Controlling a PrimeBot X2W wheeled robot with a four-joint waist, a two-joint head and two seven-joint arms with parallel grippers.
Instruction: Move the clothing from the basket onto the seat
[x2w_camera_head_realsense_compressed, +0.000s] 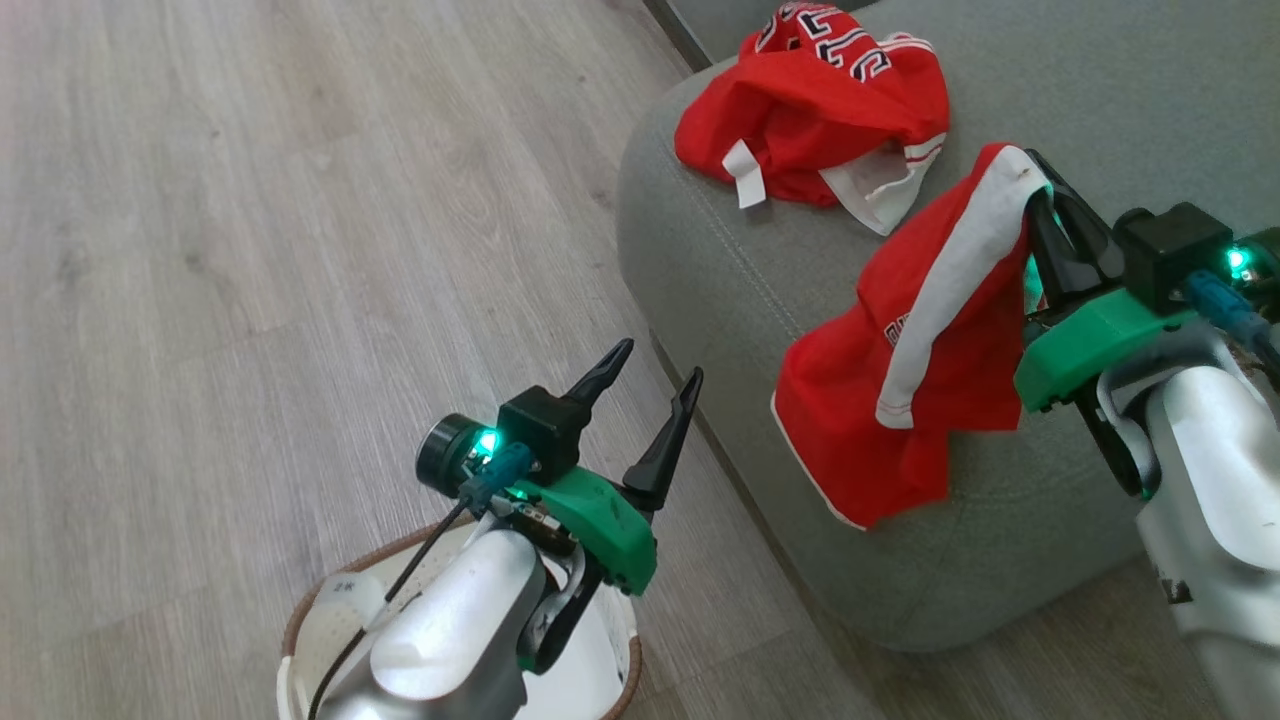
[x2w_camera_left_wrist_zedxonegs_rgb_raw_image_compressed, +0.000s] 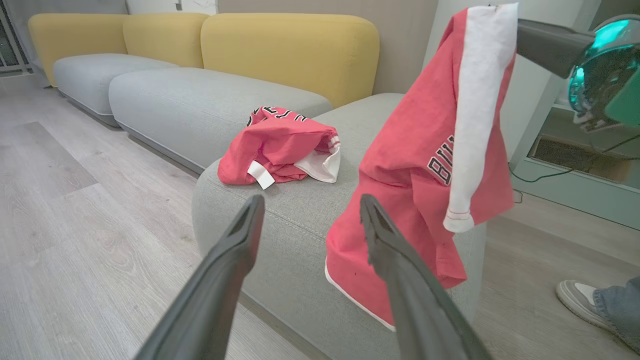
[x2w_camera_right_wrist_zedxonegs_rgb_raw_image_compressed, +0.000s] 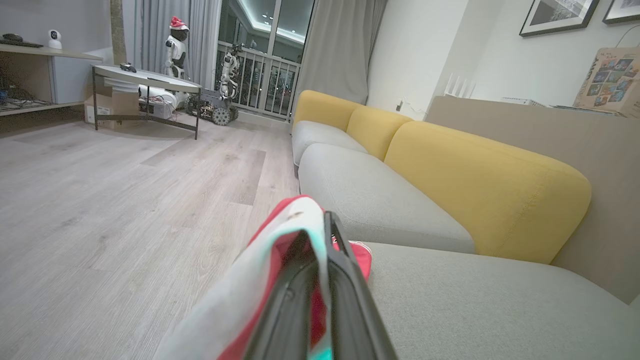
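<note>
While the basket (x2w_camera_head_realsense_compressed: 300, 610) stands on the floor left of the seat (x2w_camera_head_realsense_compressed: 700, 300), the left gripper (x2w_camera_head_realsense_compressed: 660, 360) hangs over it, fingers spread wide, holding nothing. Item one: red jersey (x2w_camera_head_realsense_compressed: 810, 100), crumpled on the seat's far part, with black-and-white lettering and a white tag. Item two: second red garment (x2w_camera_head_realsense_compressed: 900, 400), white-striped, hanging lengthwise below the right gripper (x2w_camera_head_realsense_compressed: 1045, 195), which is clamped on its top. Its hem dangles past the seat's near edge, so it probably needs carrying inward.

head view looks down on seat (x2w_camera_head_realsense_compressed: 720, 300); both wrist views low, near, level, sharing same seat.
</note>
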